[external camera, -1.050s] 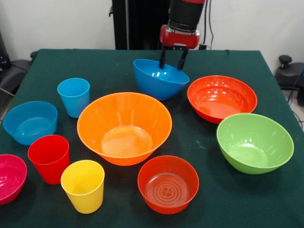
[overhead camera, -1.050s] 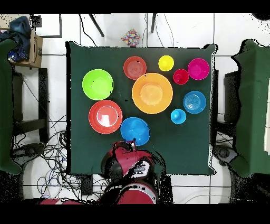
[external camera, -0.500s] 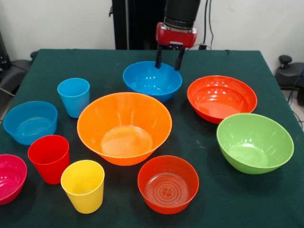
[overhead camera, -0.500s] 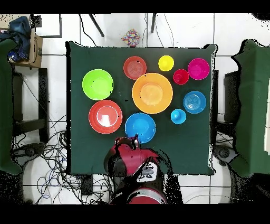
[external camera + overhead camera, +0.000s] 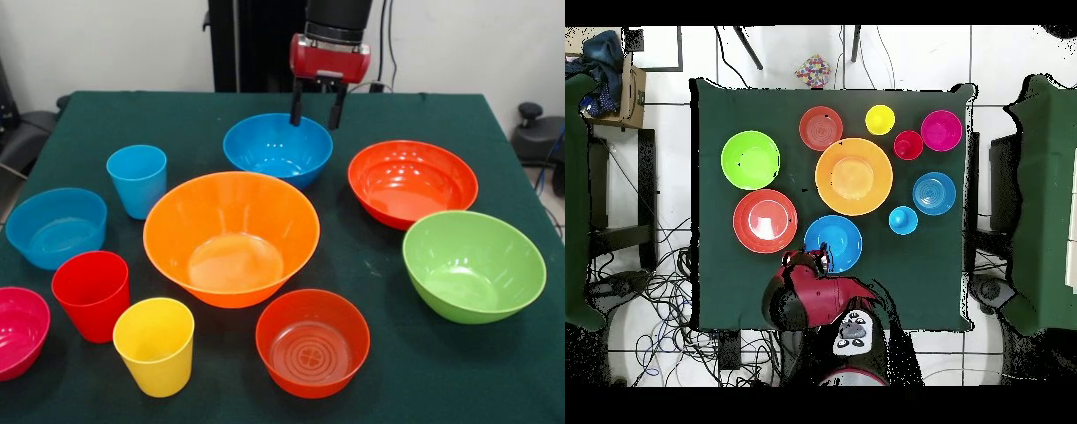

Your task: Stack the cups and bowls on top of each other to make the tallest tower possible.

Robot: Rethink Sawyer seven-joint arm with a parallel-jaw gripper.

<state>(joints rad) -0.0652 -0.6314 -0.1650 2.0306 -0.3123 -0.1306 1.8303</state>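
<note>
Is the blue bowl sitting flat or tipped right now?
Flat. The blue bowl rests upright on the table, rim level, with the open gripper above its far edge.

A dark green cloth-covered table fills the front view. Overhead, white floor tiles surround it, with tangled cables at lower left, a cardboard box holding blue cloth at upper left, and a small multicoloured object on the floor just beyond the table's top edge
</note>
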